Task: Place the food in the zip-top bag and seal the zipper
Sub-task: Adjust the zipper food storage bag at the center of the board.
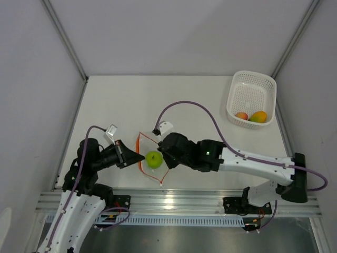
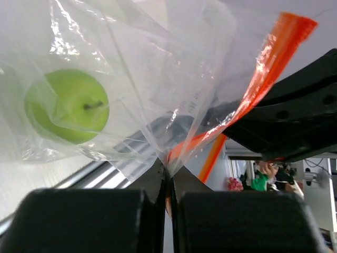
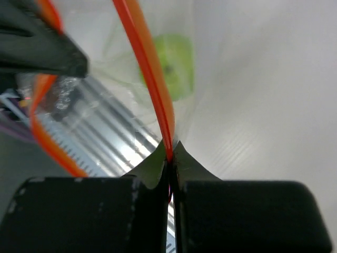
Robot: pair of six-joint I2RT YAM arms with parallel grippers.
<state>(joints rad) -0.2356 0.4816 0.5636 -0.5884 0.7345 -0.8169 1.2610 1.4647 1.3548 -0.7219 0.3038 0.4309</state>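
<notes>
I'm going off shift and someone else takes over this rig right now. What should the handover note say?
Left claw: shut on the bag at its mouth edge.
Right claw: shut on the zipper.
Green ball: inside the bag, which hangs between the two claws, mouth unsealed.
Yellow piece and red piece: in the basket, far right.
Done: one of three fruits bagged.
Left: bag the other two, then seal the zipper.
</notes>
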